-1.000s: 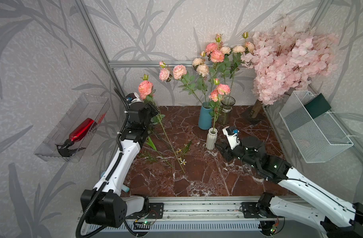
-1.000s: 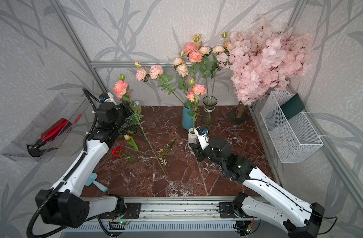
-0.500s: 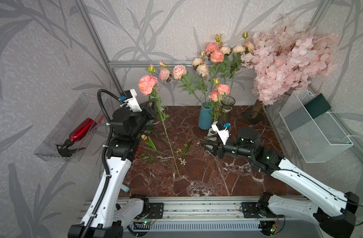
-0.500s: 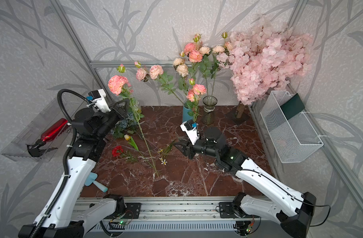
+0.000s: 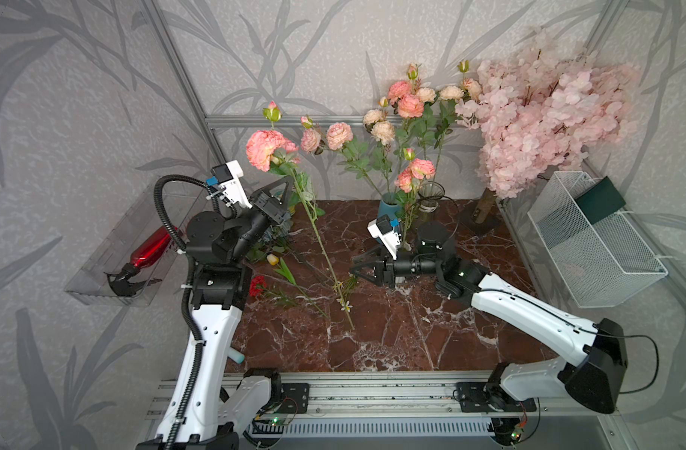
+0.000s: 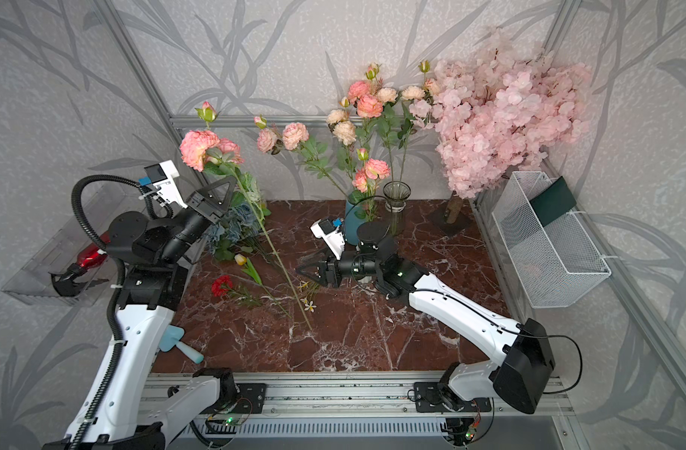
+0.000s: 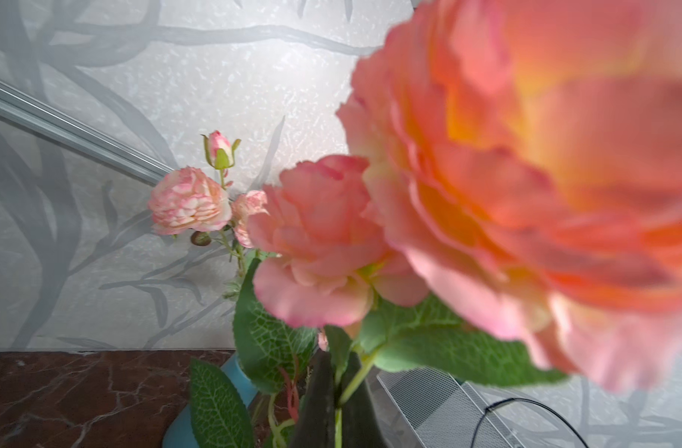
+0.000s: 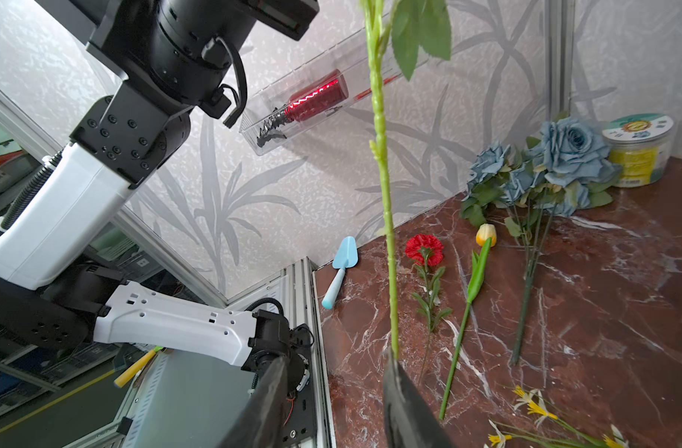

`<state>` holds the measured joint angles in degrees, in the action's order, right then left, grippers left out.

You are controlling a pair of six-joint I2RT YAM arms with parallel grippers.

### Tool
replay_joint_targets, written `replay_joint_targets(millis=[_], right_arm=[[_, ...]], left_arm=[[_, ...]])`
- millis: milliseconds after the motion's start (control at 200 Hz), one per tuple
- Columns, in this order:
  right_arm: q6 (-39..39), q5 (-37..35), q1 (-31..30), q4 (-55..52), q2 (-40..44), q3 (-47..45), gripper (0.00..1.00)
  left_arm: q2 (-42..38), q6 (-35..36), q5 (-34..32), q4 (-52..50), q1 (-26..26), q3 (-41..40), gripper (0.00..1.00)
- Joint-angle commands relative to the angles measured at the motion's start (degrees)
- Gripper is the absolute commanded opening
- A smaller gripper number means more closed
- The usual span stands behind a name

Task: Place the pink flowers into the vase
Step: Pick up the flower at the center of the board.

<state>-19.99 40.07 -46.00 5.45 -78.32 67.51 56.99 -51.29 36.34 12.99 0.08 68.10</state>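
My left gripper (image 5: 283, 195) (image 6: 221, 195) (image 7: 337, 372) is shut on the green stem of a pink flower (image 5: 265, 150) (image 6: 199, 150) (image 7: 525, 174), just under the bloom and high above the table's left side. The long stem (image 5: 326, 257) (image 8: 386, 217) slants down to the marble table (image 5: 392, 343). My right gripper (image 5: 355, 269) (image 6: 300, 270) (image 8: 333, 374) is open beside the lower stem, which passes close to one fingertip (image 8: 393, 368). At the back a teal vase (image 5: 388, 206) (image 6: 353, 222) holds several pink flowers (image 5: 409, 105). A clear glass vase (image 5: 431, 196) stands next to it.
On the left of the table lie blue-grey flowers (image 6: 236, 226) (image 8: 564, 155), a red carnation (image 5: 257, 282), a yellow tulip (image 5: 273, 259) and a blue trowel (image 6: 179, 343). A pink blossom tree (image 5: 540, 113) and a wire basket (image 5: 591, 241) stand at the right.
My left arm has lifted the pink flower higher and tipped it more upright. My right arm has swung left from the vases, and its open jaws now point at the lower stem.
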Motion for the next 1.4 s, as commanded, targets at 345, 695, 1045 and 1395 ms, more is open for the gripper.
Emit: replay_joint_targets(millis=[345,695,1045,1395], right_arm=[[-7.2,14.7,2.0,15.9,-4.9,4.7,0.41],[-14.6,17.6,2.0,25.2,-10.8,7.6,0.38],[-25.5,20.7,2.0,40.1,-14.3,7.0,0.3],[-25.1,21.1,2.1,40.1,-14.8,7.3,0.23]], left_arm=[[0.6,-9.3,12.5,7.6,-0.1,0.9,0.0],[1.6,-17.3,14.8,17.0,-1.6,-0.6,0.0],[3.5,-18.1,15.4,18.7,-4.4,-0.8,0.0],[4.5,-19.9,17.3,21.0,-5.2,-0.1,0.0]])
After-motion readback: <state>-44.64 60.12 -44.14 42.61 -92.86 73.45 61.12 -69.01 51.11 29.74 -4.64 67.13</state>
